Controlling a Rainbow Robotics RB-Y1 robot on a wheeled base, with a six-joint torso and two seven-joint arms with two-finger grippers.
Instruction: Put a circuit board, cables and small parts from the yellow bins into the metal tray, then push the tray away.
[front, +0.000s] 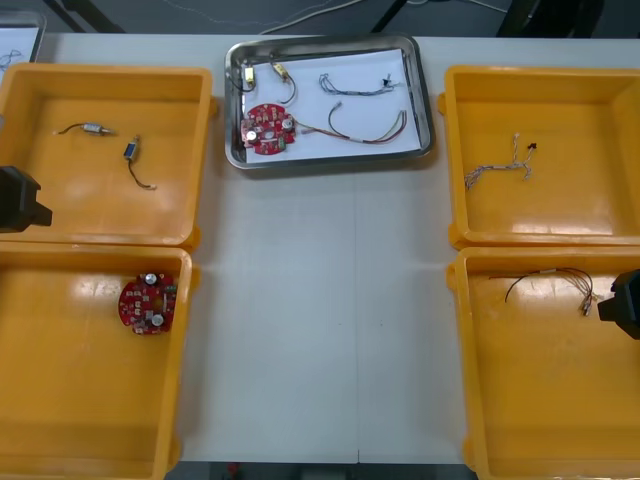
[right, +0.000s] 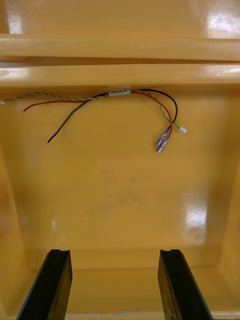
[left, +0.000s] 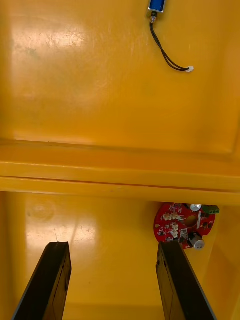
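Steel tray (front: 320, 42), shiny at the rim, white inside, a rectangle with rounded corners, sat at 12 o'clock on the light table (front: 320, 300). Its long axis ran from 9 to 3 o'clock, a touch askew. In it lay a round red circuit board (front: 266, 129) at the tray's 8 o'clock, small metal parts (front: 280, 70) at 11, a twisted blue and white cable (front: 355, 86) at 1 and a looping red and yellow cable (front: 365, 130) at 4.

The left gripper (left: 112, 245) hung at the table's 9 o'clock above the rims where the glossy far left bin (front: 110, 72) met the near left bin (front: 185, 350). Its black fingers were spread around nothing, one beside a second board (left: 184, 231).

The right gripper (right: 112, 252), at 4 o'clock over the near right bin (front: 465, 360), was likewise spread and empty, a thin wire bundle (right: 120, 97) near the bin's far wall.
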